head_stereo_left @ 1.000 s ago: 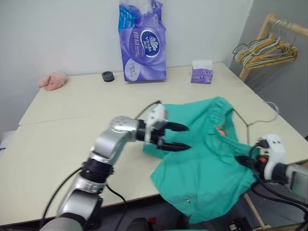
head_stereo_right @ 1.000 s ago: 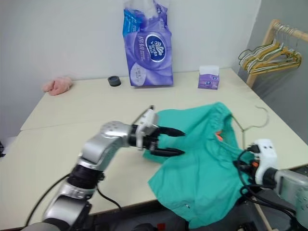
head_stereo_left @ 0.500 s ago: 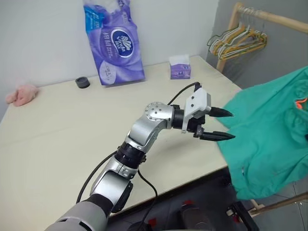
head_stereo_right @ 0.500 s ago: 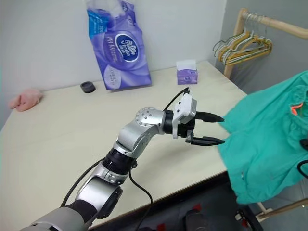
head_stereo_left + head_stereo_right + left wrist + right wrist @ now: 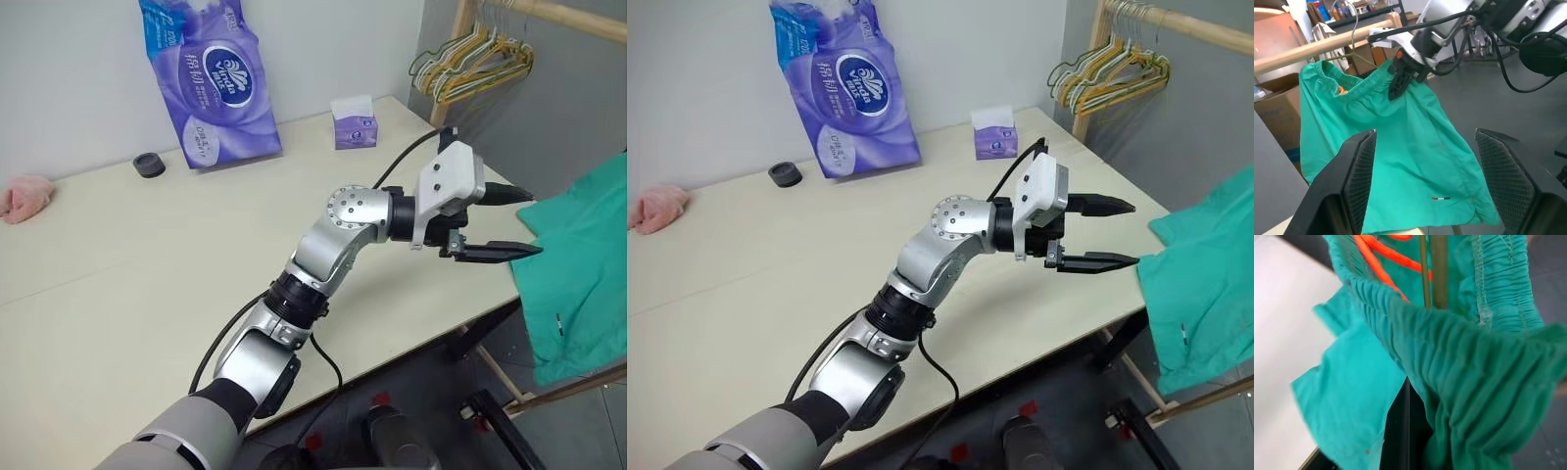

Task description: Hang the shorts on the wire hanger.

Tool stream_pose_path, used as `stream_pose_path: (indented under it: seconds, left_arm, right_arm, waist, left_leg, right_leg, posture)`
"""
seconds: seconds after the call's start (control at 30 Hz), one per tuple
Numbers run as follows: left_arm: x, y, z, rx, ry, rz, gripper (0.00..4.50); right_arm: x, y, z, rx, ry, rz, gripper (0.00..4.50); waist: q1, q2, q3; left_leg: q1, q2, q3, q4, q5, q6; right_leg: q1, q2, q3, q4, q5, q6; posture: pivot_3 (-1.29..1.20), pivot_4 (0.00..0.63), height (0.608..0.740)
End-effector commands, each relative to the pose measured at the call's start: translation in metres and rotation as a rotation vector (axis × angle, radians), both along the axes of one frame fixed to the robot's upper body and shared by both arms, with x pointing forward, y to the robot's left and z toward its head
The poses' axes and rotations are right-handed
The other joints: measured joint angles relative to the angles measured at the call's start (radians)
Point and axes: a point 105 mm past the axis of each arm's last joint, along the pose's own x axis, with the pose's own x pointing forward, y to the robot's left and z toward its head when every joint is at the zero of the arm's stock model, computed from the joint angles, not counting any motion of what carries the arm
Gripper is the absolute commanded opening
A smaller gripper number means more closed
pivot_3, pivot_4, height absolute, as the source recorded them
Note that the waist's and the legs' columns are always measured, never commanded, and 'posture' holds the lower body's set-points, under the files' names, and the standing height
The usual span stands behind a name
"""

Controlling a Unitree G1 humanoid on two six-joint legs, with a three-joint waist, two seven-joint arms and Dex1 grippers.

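Note:
The teal-green shorts hang in the air beyond the table's right edge, and show at the right border of the head views. My right gripper is shut on their gathered waistband, where the orange drawstring shows inside. The wire hanger runs thin and olive-grey from its hook down into the waistband, and its wire passes beside the drawstring. My left gripper reaches across the table toward the shorts, open and empty, a short way from the fabric. Its two mesh pads frame the cloth.
On the cream table stand a purple tissue pack, a small tissue box, a black ring and a pink cloth. A wooden rack with several coloured hangers stands at the back right.
The view has swung to the right. My right gripper has lifted the shorts off the table, up and out to the right. The left gripper followed rightward and upward, staying open.

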Motion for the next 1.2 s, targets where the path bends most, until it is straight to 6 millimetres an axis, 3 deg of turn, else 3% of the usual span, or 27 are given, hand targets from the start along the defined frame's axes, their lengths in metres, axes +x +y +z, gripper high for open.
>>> stream_pose_path:
  seconds: [0.03, 0.27, 0.5, 0.8, 0.83, 0.9, 0.97, 1.2]
  left_arm:
    - [-0.005, -0.003, 0.016, -0.047, -0.039, -0.023, 3.4]
    - [-0.012, -0.013, 0.021, -0.037, -0.038, -0.088, 3.4]
    - [-0.026, -0.019, 0.025, -0.014, -0.045, -0.184, 3.4]
    - [-0.031, -0.032, 0.032, -0.024, -0.042, -0.228, 3.4]
    - [-0.032, -0.033, 0.032, -0.025, -0.042, -0.23, 3.44]
    - [-0.032, -0.035, 0.033, -0.027, -0.044, -0.232, 3.44]
    - [-0.033, -0.037, 0.033, -0.03, -0.045, -0.237, 3.44]
    - [-0.035, -0.041, 0.034, -0.038, -0.053, -0.247, 3.44]
  right_arm:
    - [-0.001, -0.019, 0.024, -0.059, -0.061, -0.048, 0.0]
    - [-0.003, -0.05, 0.021, -0.051, -0.021, -0.098, 0.0]
    - [-0.008, -0.053, 0.007, 0.017, 0.037, -0.066, 0.0]
    - [-0.008, -0.056, 0.01, 0.008, 0.016, -0.067, 0.0]
    - [-0.008, -0.056, 0.012, 0.005, 0.012, -0.071, 0.45]
    - [-0.009, -0.056, 0.013, 0.004, 0.01, -0.07, 0.76]
    - [-0.009, -0.054, 0.016, 0.006, 0.002, -0.061, 1.36]
    - [-0.013, -0.048, 0.027, 0.01, -0.022, -0.056, 3.87]
  waist:
    - [-0.001, 0.0, 0.007]
    - [-0.003, 0.002, 0.019]
    - [-0.001, 0.001, 0.02]
    - [-0.002, 0.002, 0.02]
    - [-0.003, 0.002, 0.02]
    - [-0.003, 0.002, 0.02]
    - [-0.003, 0.002, 0.02]
    - [-0.005, 0.002, 0.02]
  left_leg:
    - [0.0, 0.0, 0.0, 0.0, 0.0, 0.0]
    - [0.001, 0.0, 0.005, -0.001, -0.001, 0.002]
    - [0.001, 0.0, 0.007, -0.002, -0.002, 0.002]
    - [0.003, 0.0, 0.009, -0.001, -0.002, 0.002]
    - [0.003, 0.0, 0.009, -0.001, -0.002, 0.002]
    - [0.003, 0.0, 0.009, -0.001, -0.002, 0.002]
    - [0.003, 0.0, 0.009, -0.001, -0.002, 0.002]
    - [0.003, 0.0, 0.01, -0.001, -0.002, 0.002]
  right_leg:
    - [0.0, 0.0, 0.0, 0.0, 0.0, 0.0]
    - [-0.002, 0.0, 0.004, 0.0, 0.0, 0.001]
    - [-0.003, -0.001, 0.006, 0.001, -0.001, 0.002]
    - [-0.003, -0.001, 0.007, 0.002, -0.001, 0.002]
    - [-0.003, -0.001, 0.008, 0.002, -0.001, 0.002]
    - [-0.003, -0.001, 0.008, 0.002, -0.001, 0.002]
    - [-0.003, -0.001, 0.008, 0.002, -0.001, 0.002]
    - [-0.003, -0.001, 0.009, 0.002, 0.0, 0.003]
  posture:
    - [-0.37, 0.168, 0.74]
    - [-0.37, 0.168, 0.74]
    - [-0.32, 0.163, 0.74]
    - [-0.33, 0.152, 0.74]
    - [-0.34, 0.149, 0.74]
    - [-0.34, 0.147, 0.74]
    - [-0.35, 0.142, 0.74]
    - [-0.36, 0.132, 0.74]
